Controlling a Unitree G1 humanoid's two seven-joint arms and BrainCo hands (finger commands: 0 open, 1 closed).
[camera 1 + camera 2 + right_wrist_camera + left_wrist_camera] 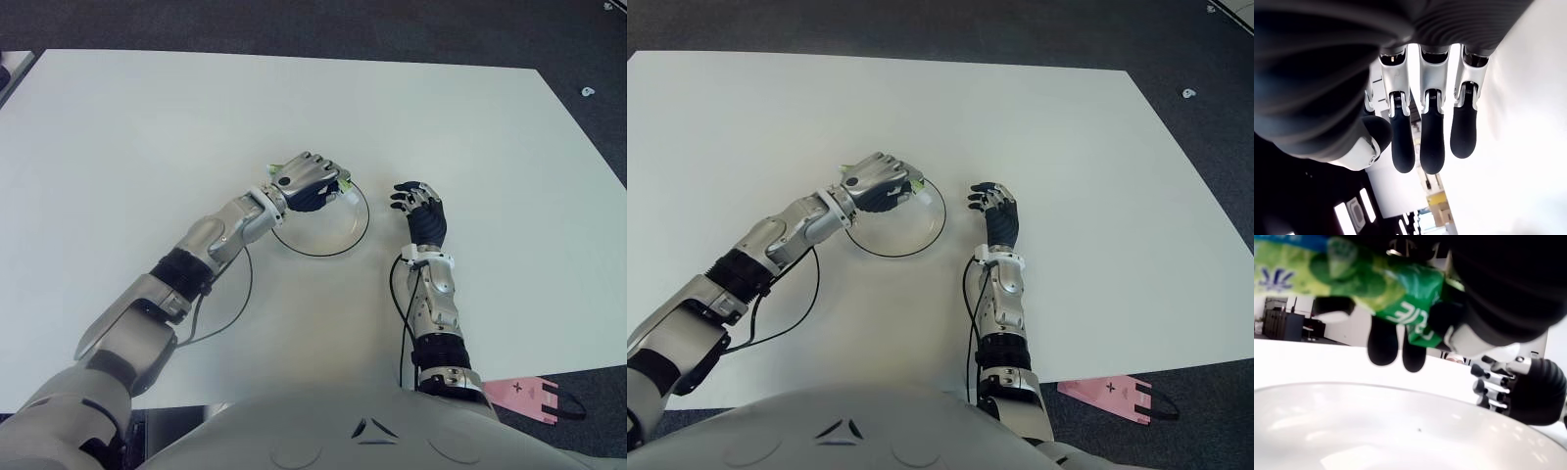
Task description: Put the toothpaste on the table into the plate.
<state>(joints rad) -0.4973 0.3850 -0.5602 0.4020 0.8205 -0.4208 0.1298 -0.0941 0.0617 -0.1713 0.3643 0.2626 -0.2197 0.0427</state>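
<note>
A green and yellow toothpaste tube (1400, 303) is clasped in my left hand (312, 182), whose fingers curl around it. That hand hovers over the far left rim of a clear round plate (338, 233) with a dark edge, on the white table (470, 137). A bit of the tube (345, 188) pokes out past the fingers above the plate. The left wrist view shows the plate's bowl (1400, 431) just below the tube. My right hand (419, 204) shows to the right of the plate, fingers relaxed and holding nothing.
A black cable (227, 313) loops on the table beside my left forearm. A pink sheet (529, 397) lies on the dark floor past the table's near right corner. Dark floor surrounds the table.
</note>
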